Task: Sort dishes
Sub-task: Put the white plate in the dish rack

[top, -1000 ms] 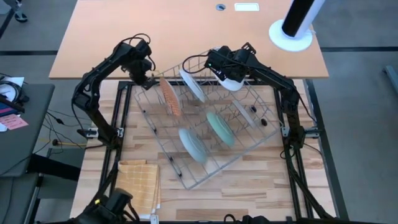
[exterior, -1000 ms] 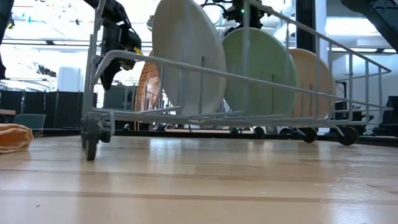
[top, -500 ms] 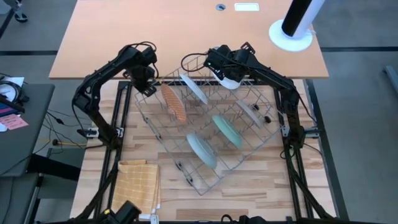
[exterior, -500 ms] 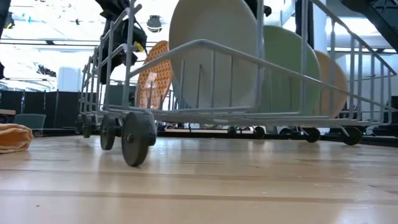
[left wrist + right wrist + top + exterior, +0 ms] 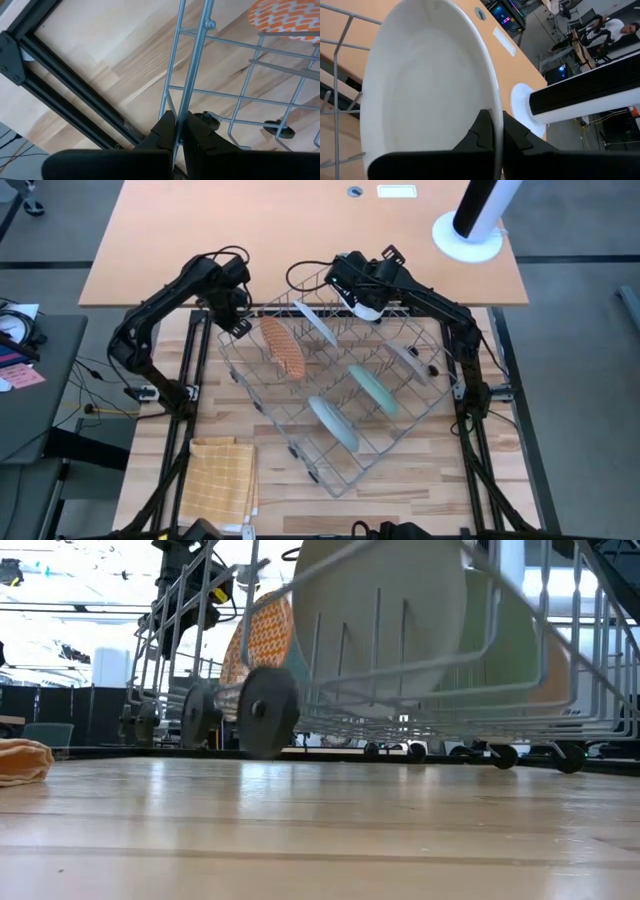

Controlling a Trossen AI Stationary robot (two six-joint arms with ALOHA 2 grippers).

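I count six plates standing on edge in the wire rack (image 5: 345, 405); the white plate (image 5: 315, 323) sits at the rack's far end, and my right gripper (image 5: 352, 296) is clamped on its upper rim; the right wrist view shows the two fingers (image 5: 480, 132) pinching that rim from either side, with the plate's pale hollow face filling most of that view. The orange patterned plate (image 5: 283, 347) stands in the far left part of the rack, just beside the white one but apart from it; a pale teal plate (image 5: 373, 390) stands near the middle; a second pale plate (image 5: 333, 423) stands nearer the front corner; a grey-beige plate (image 5: 409, 360) leans at the right side. The rack lies turned at an angle on the wooden table (image 5: 470, 480), one corner pointing toward the front edge; the low view shows its small dark near wheels (image 5: 267, 711) lifted off the tabletop.

My left gripper (image 5: 237, 323) is at the rack's far left corner; in the left wrist view its fingers (image 5: 165, 131) are closed tight on a rack wire.

A yellow checked cloth (image 5: 222, 477) lies at the front left, well apart from the rack.
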